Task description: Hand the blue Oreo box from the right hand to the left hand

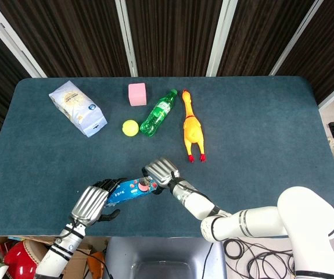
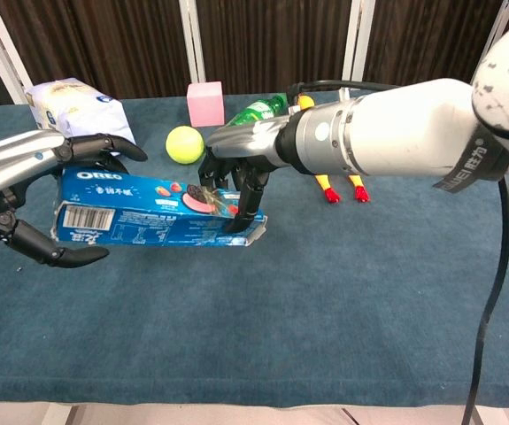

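Observation:
The blue Oreo box (image 1: 129, 190) (image 2: 148, 212) hangs level above the table's near edge. My right hand (image 1: 160, 172) (image 2: 236, 168) grips its right end from above, thumb down over the front face, fingers behind the box. My left hand (image 1: 91, 203) (image 2: 37, 150) brackets the box's left end. Its fingers reach over the top edge and its thumb lies below the bottom edge. I see no firm grip there; whether the fingertips touch the box is unclear.
On the far half of the blue table (image 1: 259, 128) lie a flour bag (image 1: 78, 108), a pink cube (image 1: 137, 94), a yellow ball (image 1: 130, 127), a green bottle (image 1: 158, 112) and a rubber chicken (image 1: 192, 126).

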You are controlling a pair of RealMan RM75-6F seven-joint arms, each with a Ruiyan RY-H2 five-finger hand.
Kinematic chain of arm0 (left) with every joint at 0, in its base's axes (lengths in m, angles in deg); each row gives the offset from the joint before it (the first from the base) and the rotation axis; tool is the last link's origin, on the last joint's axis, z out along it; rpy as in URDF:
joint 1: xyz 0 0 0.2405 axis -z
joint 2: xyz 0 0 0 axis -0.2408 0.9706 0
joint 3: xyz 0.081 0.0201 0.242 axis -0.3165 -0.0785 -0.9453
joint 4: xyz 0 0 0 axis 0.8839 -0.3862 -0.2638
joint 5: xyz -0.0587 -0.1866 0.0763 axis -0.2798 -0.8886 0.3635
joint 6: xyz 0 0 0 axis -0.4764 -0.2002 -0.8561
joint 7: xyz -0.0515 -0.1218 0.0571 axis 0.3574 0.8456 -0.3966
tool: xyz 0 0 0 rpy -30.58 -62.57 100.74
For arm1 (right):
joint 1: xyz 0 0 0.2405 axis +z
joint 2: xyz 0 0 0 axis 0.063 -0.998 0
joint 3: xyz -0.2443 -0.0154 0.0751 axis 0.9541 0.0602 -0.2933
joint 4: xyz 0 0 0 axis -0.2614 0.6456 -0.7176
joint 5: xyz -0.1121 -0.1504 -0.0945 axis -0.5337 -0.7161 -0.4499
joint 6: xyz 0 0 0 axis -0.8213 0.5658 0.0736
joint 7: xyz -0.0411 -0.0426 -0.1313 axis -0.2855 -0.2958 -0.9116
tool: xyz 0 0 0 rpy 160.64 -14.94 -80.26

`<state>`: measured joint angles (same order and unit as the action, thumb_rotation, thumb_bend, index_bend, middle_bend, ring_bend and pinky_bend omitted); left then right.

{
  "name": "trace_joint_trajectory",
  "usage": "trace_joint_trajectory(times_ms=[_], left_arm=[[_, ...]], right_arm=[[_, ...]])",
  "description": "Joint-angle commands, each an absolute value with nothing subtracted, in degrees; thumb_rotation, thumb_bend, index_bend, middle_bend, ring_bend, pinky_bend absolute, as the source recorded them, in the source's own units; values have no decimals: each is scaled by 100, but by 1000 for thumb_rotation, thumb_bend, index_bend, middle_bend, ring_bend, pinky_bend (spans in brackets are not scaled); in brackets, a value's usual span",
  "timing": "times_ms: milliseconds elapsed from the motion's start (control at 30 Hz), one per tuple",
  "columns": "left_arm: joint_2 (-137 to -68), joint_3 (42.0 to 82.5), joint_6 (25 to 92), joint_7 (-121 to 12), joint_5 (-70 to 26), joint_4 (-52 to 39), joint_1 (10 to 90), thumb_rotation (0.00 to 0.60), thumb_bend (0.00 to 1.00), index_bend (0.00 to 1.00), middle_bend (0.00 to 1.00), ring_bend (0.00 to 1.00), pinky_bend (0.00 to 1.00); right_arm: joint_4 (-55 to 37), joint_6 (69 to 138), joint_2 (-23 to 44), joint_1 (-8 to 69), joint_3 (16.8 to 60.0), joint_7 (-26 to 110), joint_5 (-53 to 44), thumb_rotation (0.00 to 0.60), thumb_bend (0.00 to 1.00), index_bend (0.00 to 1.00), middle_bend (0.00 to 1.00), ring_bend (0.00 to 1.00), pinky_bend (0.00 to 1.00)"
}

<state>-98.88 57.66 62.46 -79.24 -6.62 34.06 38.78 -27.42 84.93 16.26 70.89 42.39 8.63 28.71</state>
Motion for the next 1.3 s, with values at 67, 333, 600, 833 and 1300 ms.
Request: trace_joint_trajectory(times_ms=[67, 333, 600, 833, 1300], left_arm=[[-10132, 5803, 6513, -8095, -598, 3218, 3809, 600, 262, 390, 503, 471, 486], [-10613, 5860, 7080, -8349, -281, 2799, 3685, 600, 318, 638, 769, 732, 728], [-10586, 5885, 7135, -8495, -293, 2811, 3668, 600, 330, 650, 785, 745, 738], [-10556, 5879, 7234, -8587, -220, 2828, 3628, 600, 329, 650, 784, 744, 738], [-10219, 5987, 7210, -8588, -322, 2675, 3616, 600, 331, 650, 783, 744, 738]], right_arm=[[-2743, 8502, 1626, 7078, 4235, 885, 2833, 600, 385, 620, 541, 505, 450], [-2811, 8512, 1551, 7052, 4256, 905, 2757, 600, 385, 620, 541, 505, 450], [-2924, 8575, 1462, 6941, 4196, 1073, 2495, 600, 385, 547, 532, 485, 449], [-2991, 8616, 1414, 6696, 4086, 1486, 1878, 600, 221, 54, 142, 109, 380], [-3263, 8510, 615, 5924, 3947, 2714, 440, 600, 118, 0, 0, 0, 167]])
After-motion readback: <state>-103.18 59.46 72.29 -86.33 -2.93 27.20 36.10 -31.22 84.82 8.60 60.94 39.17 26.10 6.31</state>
